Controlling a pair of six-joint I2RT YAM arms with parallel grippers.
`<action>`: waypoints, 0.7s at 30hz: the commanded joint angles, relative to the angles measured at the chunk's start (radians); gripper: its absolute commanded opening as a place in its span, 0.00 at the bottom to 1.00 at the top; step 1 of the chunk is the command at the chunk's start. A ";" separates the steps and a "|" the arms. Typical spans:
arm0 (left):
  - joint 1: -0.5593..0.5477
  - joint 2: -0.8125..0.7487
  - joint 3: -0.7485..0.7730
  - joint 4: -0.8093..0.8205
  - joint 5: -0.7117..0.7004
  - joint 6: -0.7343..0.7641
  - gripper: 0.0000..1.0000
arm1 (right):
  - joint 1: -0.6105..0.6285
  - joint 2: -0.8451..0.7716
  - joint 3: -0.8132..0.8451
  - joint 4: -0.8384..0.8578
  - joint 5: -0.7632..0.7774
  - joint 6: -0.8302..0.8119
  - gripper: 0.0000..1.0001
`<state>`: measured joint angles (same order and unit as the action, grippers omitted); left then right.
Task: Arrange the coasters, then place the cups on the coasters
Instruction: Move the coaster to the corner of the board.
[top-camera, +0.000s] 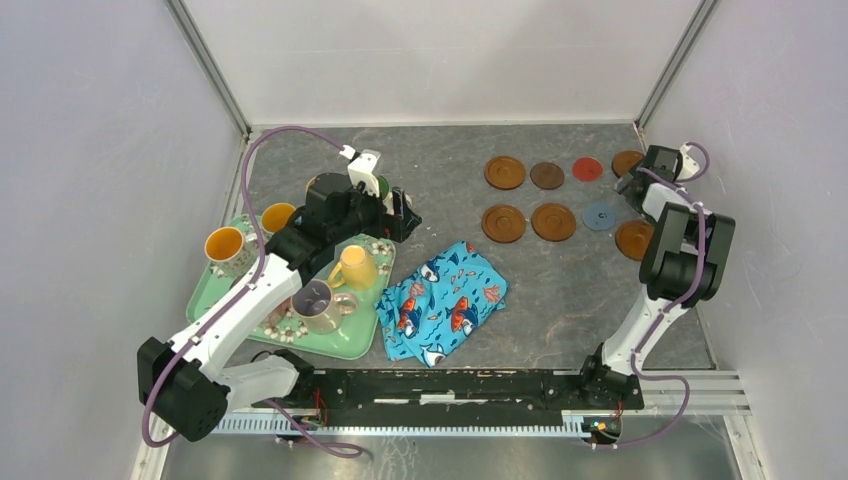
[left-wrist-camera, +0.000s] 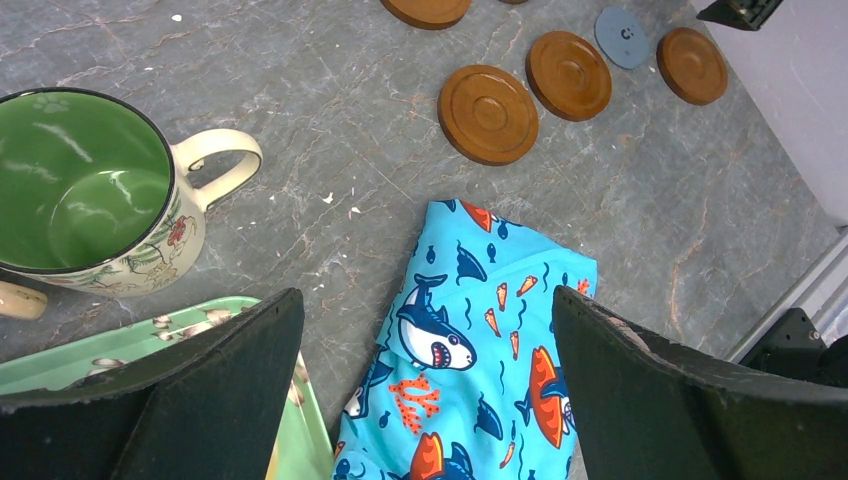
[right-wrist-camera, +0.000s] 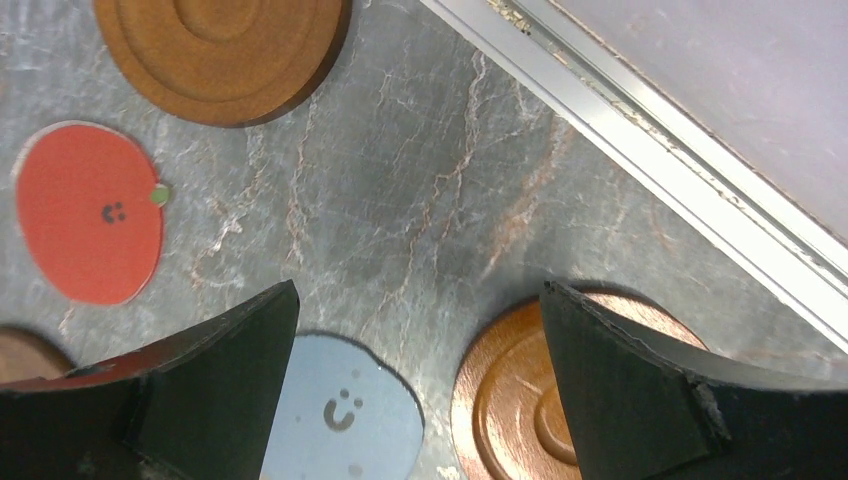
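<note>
Several coasters lie in two rows at the back right: brown ringed ones (top-camera: 505, 172), a red one (top-camera: 587, 169) and a blue-grey one (top-camera: 600, 216). My right gripper (top-camera: 628, 190) hovers open over bare table between the blue-grey coaster (right-wrist-camera: 345, 410) and a brown coaster (right-wrist-camera: 510, 400), with the red coaster (right-wrist-camera: 90, 212) to its left. My left gripper (top-camera: 408, 222) stands open above the cloth's edge, holding nothing. A cream cup with a green inside (left-wrist-camera: 85, 190) stands on the table beside it. Orange-lined (top-camera: 226, 245), yellow (top-camera: 355, 268) and lilac-lined (top-camera: 318, 305) cups sit on the tray.
A green floral tray (top-camera: 205, 290) lies at the left, partly under my left arm. A blue fish-print cloth (top-camera: 445, 300) is crumpled at the centre front, between the tray and the coasters. The enclosure's rail (right-wrist-camera: 640, 140) runs close by my right gripper.
</note>
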<state>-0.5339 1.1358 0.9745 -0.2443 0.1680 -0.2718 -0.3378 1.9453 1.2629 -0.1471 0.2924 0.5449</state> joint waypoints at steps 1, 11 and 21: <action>0.002 -0.016 0.001 0.036 0.016 -0.015 1.00 | 0.000 -0.132 -0.064 -0.020 0.028 0.017 0.98; 0.000 0.004 -0.002 0.040 0.018 -0.018 1.00 | 0.003 -0.220 -0.272 0.043 -0.004 0.084 0.98; 0.001 0.021 -0.010 0.042 -0.014 -0.009 1.00 | 0.003 -0.129 -0.248 0.140 -0.057 0.080 0.98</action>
<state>-0.5343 1.1557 0.9718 -0.2363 0.1654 -0.2718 -0.3355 1.7687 0.9848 -0.0818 0.2634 0.6056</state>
